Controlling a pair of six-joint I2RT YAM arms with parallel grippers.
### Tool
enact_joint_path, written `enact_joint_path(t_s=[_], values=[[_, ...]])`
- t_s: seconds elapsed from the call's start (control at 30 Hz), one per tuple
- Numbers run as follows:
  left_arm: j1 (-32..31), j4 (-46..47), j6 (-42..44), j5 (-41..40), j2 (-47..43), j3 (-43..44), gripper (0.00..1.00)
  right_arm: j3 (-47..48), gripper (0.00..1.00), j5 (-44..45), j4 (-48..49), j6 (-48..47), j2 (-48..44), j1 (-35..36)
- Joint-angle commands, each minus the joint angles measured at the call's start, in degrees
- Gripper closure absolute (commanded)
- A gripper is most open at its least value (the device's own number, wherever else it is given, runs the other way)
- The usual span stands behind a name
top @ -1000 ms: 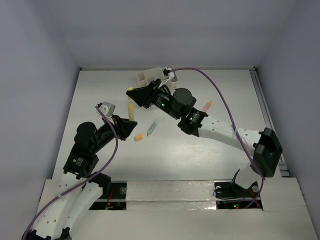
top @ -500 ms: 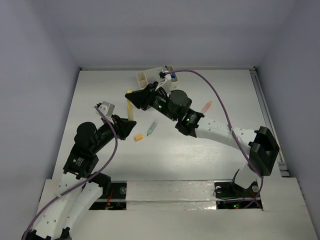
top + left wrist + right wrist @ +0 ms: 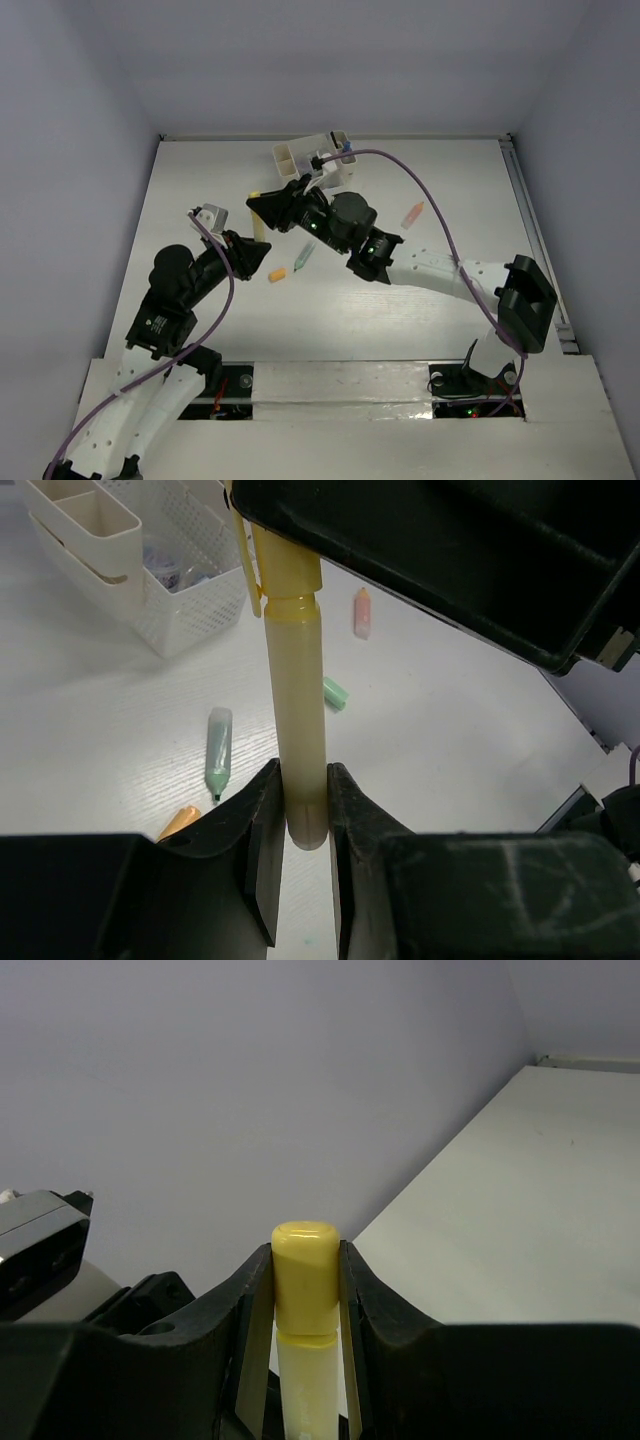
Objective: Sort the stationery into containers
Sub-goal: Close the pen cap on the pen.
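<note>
Left wrist view: the left gripper pinches the butt end of the yellow highlighter. The highlighter runs from between the fingers toward 12 o'clock, where the right gripper clamps its capped end. On the table beyond, an orange block and the light green marker lie to the left. A small green block lies at 1 o'clock, and the cream organizer stands far off at 11 o'clock. From above, over the last second the right gripper has slid toward 6 o'clock, closer to the left one, baring the blue-capped bottle in the organizer.
</note>
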Motion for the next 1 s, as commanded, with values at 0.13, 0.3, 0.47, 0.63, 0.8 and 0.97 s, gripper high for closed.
enact_joint_path(t_s=[0.13,0.3,0.47,0.63,0.8,0.97], values=[[-0.37,1.81,-0.87,-3.4,-2.09,0.39,1.0,-3.39,1.0,2.44,3.6,-0.59,-1.34,1.23],[-0.37,2.51,-1.49,-5.25,-2.18,0.91,1.0,-4.62,1.0,3.05,3.86,1.6,-0.29,3.07],[-0.37,5.85,-3.33,-7.71,-1.74,1.79,1.0,-7.43,1.0,2.09,7.28,7.4,0.77,4.3],[-0.37,6.91,-2.28,-9.2,0.19,3.98,1.0,-7.97,1.0,0.33,7.03,8.9,0.51,5.44],[-0.37,6.56,-0.26,-10.43,1.77,6.8,1.0,-10.33,1.0,-1.69,5.01,8.11,-0.81,6.06],[-0.37,7.79,0.89,-10.43,4.93,12.77,1.0,-14.9,1.0,-2.84,4.65,8.37,-0.73,7.29]])
